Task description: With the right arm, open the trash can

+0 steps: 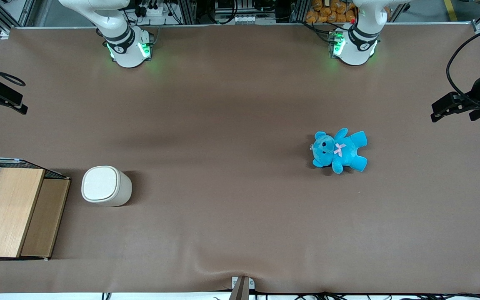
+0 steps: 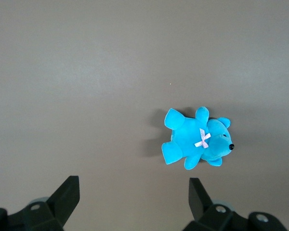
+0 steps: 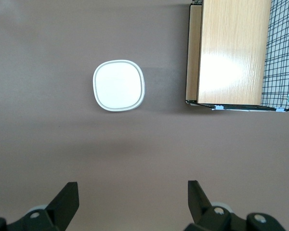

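The trash can (image 1: 106,186) is a small cream-white bin standing upright on the brown table, its flat lid down. It also shows from above in the right wrist view (image 3: 119,85). The right arm's base (image 1: 127,46) stands at the table's back edge. My gripper (image 3: 132,185) is open and empty, its two black fingers spread wide, held high over bare table. In the front view the gripper (image 1: 4,98) sits at the working arm's end of the table, farther from the front camera than the can and apart from it.
A wood-topped wire-mesh box (image 1: 13,208) stands beside the can at the working arm's end of the table; it also shows in the right wrist view (image 3: 236,53). A blue teddy bear (image 1: 340,150) lies toward the parked arm's end.
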Motion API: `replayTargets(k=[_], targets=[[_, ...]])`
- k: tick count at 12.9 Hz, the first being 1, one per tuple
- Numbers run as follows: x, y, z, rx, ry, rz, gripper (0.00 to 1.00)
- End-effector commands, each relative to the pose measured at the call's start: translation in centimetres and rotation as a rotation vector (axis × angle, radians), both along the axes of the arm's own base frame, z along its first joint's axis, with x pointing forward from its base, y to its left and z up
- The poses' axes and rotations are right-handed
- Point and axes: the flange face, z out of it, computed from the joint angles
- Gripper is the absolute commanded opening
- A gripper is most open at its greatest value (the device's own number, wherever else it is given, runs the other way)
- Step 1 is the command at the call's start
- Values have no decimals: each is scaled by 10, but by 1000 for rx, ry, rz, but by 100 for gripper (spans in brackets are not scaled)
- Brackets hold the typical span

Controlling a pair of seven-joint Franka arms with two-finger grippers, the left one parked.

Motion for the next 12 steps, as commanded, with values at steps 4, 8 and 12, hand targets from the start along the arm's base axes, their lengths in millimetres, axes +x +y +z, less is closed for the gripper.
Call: replayTargets(k=[4, 8, 12], targets=[[-4, 2, 5, -17, -3, -1, 100], [2, 1, -6, -14, 20, -2, 100], [5, 14, -25, -3, 82, 20, 100]])
